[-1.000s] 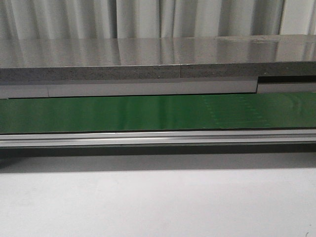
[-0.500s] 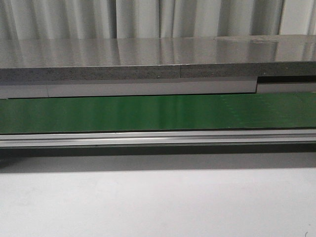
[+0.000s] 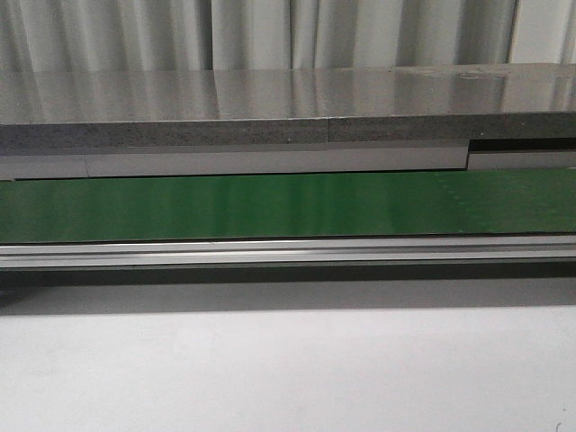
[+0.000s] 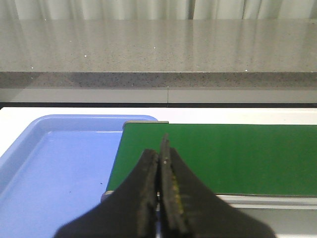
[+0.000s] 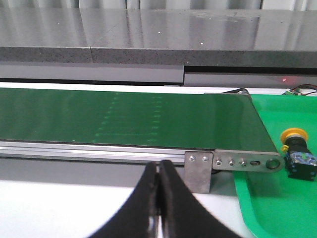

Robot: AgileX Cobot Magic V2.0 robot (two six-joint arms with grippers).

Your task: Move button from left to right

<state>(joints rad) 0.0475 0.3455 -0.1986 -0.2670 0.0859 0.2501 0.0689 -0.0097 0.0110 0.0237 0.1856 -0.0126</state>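
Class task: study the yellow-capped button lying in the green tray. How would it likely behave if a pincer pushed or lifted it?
The button looks rigid, so it probably won't flex. Its round cap overhangs a blocky black body, so it may tip or pivot rather than roll far. The smooth green tray suggests it could slide when nudged.

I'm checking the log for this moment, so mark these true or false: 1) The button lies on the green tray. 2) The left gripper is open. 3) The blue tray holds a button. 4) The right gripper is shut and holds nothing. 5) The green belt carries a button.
1) True: the button lies on the green tray, past the end of the green belt.
2) False: the left gripper is shut, fingers together.
3) False: the part of the blue tray that shows holds no button.
4) True: the right gripper is shut with nothing between its fingers.
5) False: no view shows a button on the belt.
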